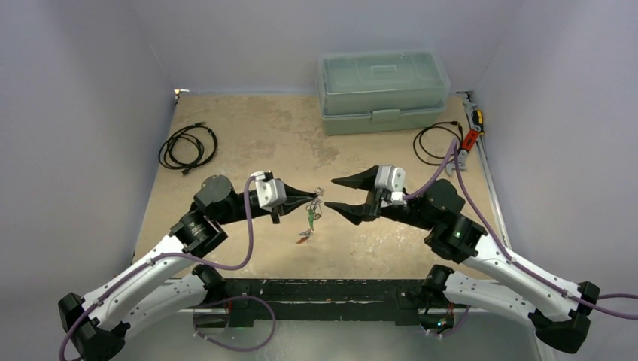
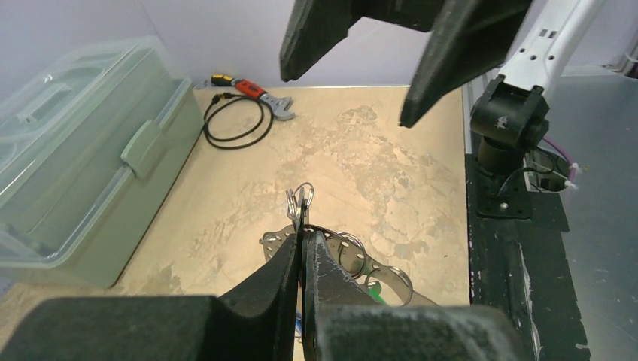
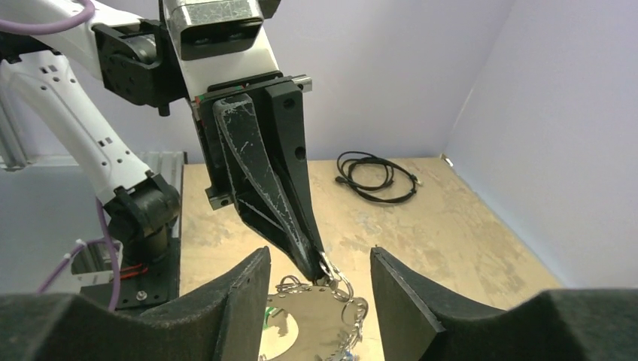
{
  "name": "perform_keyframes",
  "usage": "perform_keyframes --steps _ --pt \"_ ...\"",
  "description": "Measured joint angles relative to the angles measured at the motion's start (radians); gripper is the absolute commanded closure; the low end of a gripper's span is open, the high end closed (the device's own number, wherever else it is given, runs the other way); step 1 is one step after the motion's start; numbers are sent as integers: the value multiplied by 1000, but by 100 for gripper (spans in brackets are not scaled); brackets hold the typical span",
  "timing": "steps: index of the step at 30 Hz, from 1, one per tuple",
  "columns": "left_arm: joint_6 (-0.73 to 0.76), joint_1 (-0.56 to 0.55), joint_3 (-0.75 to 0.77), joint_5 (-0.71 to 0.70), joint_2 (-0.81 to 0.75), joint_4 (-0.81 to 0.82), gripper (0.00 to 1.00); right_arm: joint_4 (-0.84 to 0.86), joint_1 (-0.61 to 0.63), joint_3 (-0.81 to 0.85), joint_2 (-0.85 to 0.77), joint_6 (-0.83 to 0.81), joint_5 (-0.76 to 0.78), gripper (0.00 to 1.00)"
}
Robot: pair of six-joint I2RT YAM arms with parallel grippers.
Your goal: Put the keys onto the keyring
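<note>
Top external: keys (image 1: 309,219) lengthwise vertical

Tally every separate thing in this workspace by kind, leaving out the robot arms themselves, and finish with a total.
Coiled black cables: 2
Lidded plastic box: 1
Adjustable wrench: 1
Bunch of keys: 1
Total: 5

Overhead looking down, close wrist views facing, sharing keys (image 2: 369,263)
</note>
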Motion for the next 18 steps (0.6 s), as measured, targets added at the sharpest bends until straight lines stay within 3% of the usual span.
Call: perform_keyframes --steps 8,10,18 --pt "3 0 42 -86 73 -51 100 5 0 -69 -58 13 105 42" --pt "3 0 52 -104 96 -57 100 8 0 -94 -77 21 143 31" --pt "-6 0 145 -164 244 -83 100 53 1 -153 -114 67 302 1"
